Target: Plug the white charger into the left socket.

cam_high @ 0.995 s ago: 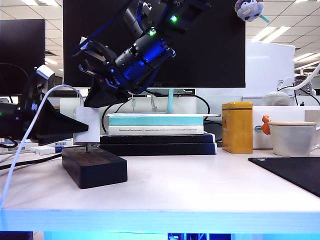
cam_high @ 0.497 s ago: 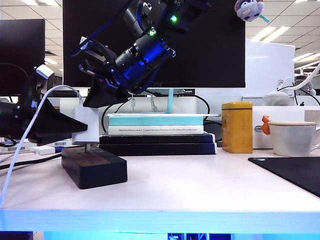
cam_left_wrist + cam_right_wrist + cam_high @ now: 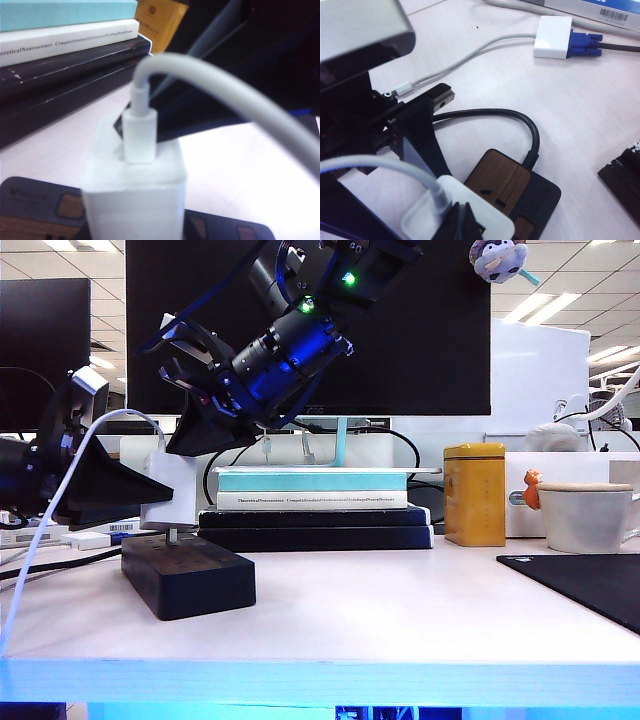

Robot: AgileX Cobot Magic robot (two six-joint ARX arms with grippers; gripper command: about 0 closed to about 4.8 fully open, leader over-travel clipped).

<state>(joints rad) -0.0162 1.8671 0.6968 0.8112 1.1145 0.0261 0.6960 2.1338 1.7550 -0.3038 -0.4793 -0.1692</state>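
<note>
Left tool (image 3: 150, 502) around white charger (image 3: 172, 492), prongs above left socket (image 3: 172, 543).

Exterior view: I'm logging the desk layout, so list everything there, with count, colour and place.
white charger: 1, white, held over the power strip's end outlet
power strip: 1, black, table left
books: stack, teal, white, black, behind strip
tin: 1, yellow, right of books
cup: 1, white, far right
mat: 1, black, right front
monitors: 2, black, behind
left gripper: 1, black, shut on the charger
right gripper: 1, black, shut, above the charger
</note>
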